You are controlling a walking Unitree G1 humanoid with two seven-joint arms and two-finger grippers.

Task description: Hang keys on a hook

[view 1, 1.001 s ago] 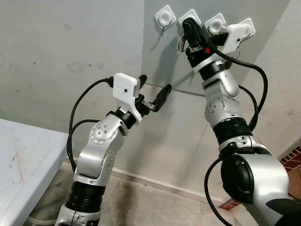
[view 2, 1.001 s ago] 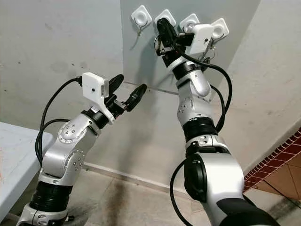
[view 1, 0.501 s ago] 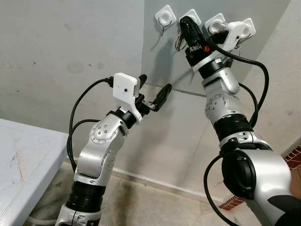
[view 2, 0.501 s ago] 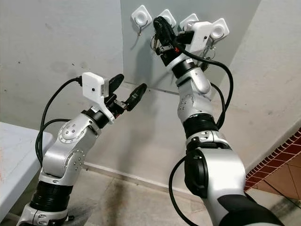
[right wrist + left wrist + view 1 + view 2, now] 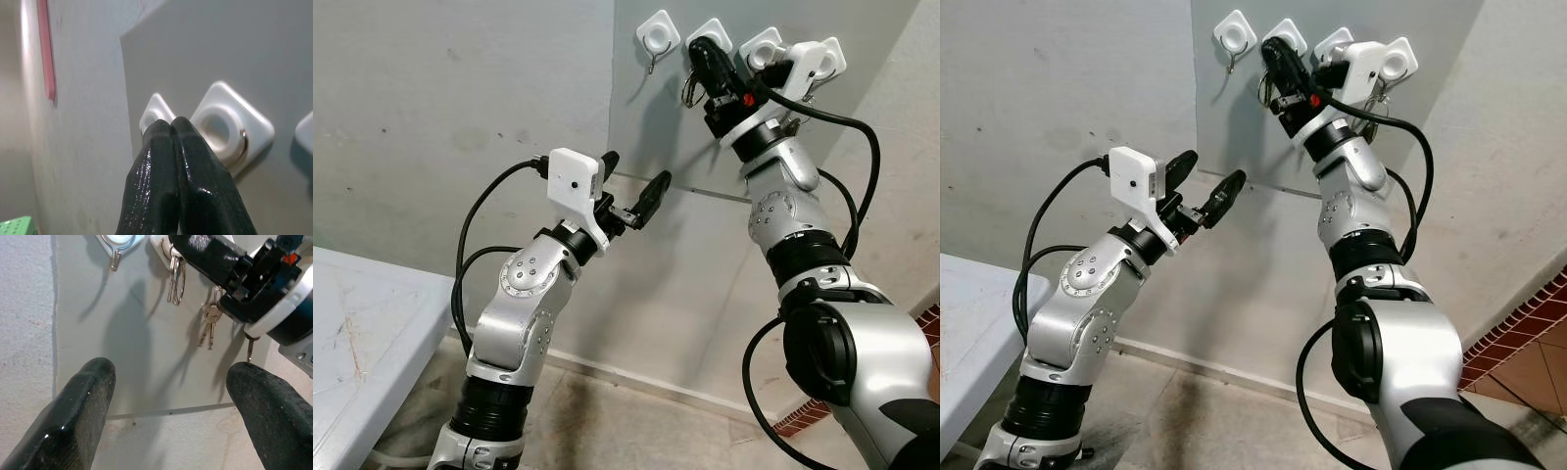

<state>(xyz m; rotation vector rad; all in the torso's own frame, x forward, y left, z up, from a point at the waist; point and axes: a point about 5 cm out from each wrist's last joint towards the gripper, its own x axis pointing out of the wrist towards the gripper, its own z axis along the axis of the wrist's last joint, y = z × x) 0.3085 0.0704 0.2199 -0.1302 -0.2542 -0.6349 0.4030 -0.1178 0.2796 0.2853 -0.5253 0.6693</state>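
Note:
Four white square hooks sit in a row on a grey wall panel (image 5: 646, 117). My right gripper (image 5: 701, 49) is raised to the second hook (image 5: 713, 33), its black fingers (image 5: 171, 147) pressed shut. A key ring (image 5: 177, 276) dangles just under the fingertips beside that hook, and its top is hidden behind them. Another set of keys (image 5: 210, 325) hangs further right. My left gripper (image 5: 636, 173) is held open lower down, well apart from the hooks, pointing up at the panel. The first hook (image 5: 658, 35) carries nothing.
A white table (image 5: 362, 323) juts in at the lower left. The grey panel meets bare plaster wall on the left, and a wall corner runs down the right side. Red tiles (image 5: 925, 328) show at the lower right, with a concrete floor below.
My right gripper shifted slightly up and left, then back right at the second hook, with the wrist turning. The key ring swung along with it. The left arm barely moved.

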